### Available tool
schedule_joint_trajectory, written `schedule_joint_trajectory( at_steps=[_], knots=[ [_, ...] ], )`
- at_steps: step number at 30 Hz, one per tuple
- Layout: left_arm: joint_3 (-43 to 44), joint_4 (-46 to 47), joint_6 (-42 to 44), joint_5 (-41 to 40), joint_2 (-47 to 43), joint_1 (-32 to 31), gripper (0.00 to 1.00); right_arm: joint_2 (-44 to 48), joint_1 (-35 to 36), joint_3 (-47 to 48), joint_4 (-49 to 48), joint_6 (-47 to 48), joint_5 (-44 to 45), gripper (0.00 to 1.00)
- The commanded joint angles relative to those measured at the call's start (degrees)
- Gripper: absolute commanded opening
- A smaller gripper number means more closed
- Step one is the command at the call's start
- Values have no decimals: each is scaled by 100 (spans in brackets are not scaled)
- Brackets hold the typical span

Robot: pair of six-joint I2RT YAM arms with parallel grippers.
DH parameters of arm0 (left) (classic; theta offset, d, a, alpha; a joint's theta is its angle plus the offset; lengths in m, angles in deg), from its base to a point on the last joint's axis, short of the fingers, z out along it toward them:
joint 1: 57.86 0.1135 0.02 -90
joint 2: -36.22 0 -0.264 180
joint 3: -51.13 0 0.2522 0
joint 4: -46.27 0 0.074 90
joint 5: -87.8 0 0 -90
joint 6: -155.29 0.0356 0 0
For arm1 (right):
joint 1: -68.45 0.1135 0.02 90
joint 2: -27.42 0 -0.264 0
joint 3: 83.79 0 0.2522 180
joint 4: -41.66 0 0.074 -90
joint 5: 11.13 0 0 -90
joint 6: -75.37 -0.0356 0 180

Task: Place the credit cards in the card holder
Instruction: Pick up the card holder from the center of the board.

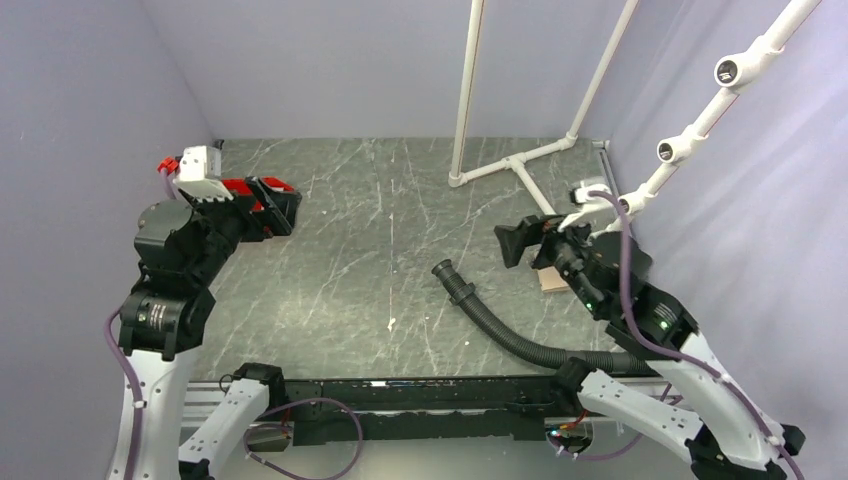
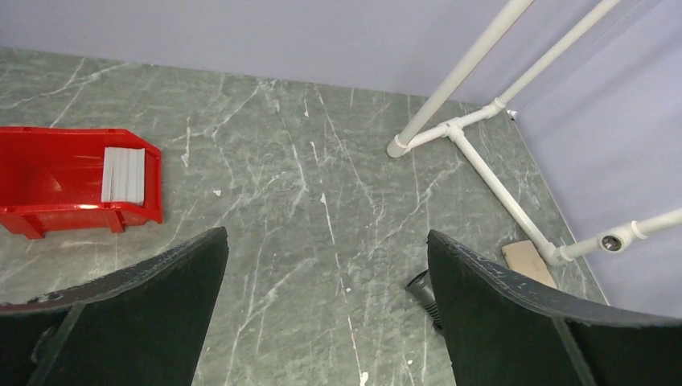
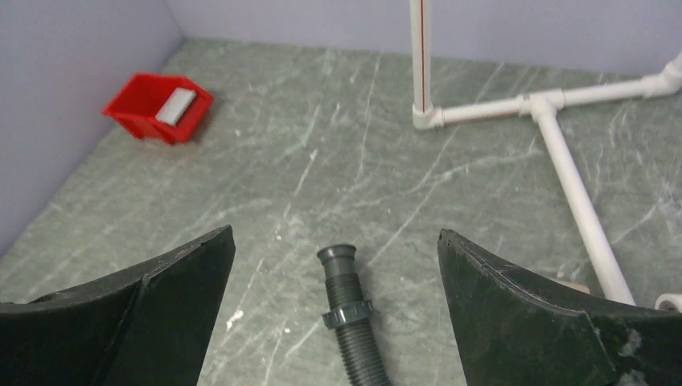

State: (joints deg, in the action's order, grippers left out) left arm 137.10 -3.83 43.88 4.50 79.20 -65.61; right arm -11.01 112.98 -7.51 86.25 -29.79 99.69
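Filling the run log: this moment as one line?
left claw: open, empty | right claw: open, empty | credit cards: in red bin | card holder: beside white pipe

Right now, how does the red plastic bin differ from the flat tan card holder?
The red plastic bin is bright red with raised walls; the flat tan card holder is beige and lies flat. The bin sits on the left and holds a pale grey stack of cards; the holder lies on the right beside the white pipe frame, nothing visible on it. Both rest on the marbled table, untouched.
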Motion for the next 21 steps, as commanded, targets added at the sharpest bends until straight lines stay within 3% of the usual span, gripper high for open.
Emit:
schedule_joint_trajectory(
  at_steps=[1, 9, 11, 12, 15, 21],
  knots=[
    [22, 85, 266, 312, 150, -16, 99, -531, -15, -98, 160, -175, 98, 100],
    [3, 17, 431, 650, 364, -16, 99, -1539, -95, -595, 435, -884, 585, 99],
    [-48, 19, 423, 704, 386, -14, 99, -1204, -788, -1180, -38, -1173, -79, 94],
    [-78, 28, 412, 747, 394, -16, 99, -1031, -1459, -1455, -273, -1349, -636, 92],
    [-199, 83, 354, 902, 379, -21, 99, -589, -2473, -2387, -612, -2123, -944, 91],
    [-483, 220, 213, 1226, 334, -16, 99, -92, -2863, -3551, -845, -3515, 413, 99]
  ],
)
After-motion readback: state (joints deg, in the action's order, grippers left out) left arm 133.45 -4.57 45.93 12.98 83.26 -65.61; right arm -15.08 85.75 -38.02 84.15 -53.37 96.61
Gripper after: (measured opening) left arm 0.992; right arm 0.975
